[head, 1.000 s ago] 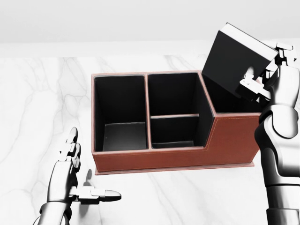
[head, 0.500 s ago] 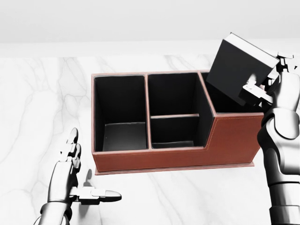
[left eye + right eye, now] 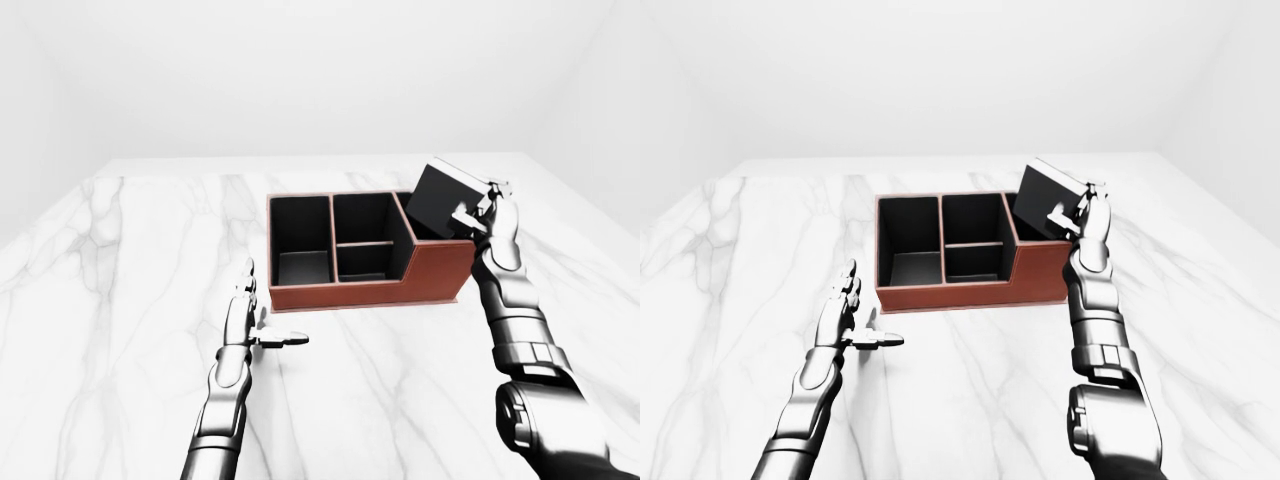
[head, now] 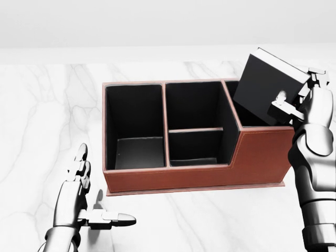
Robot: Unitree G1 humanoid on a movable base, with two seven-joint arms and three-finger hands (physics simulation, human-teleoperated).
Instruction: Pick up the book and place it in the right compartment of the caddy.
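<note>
The right robot hand (image 4: pixel 304 102) clamps the tilted book (image 4: pixel 269 84) over the caddy's (image 4: pixel 199 176) right compartment, corner down for entry; the left robot hand (image 4: pixel 86 202) idles with fingers spread.

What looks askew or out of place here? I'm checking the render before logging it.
Only the book sits askew: the right hand holds it tilted, its lower corner dipping into the caddy's right compartment, not yet seated. The left hand hovers open over the marble table. Nothing is spilled or damaged.
</note>
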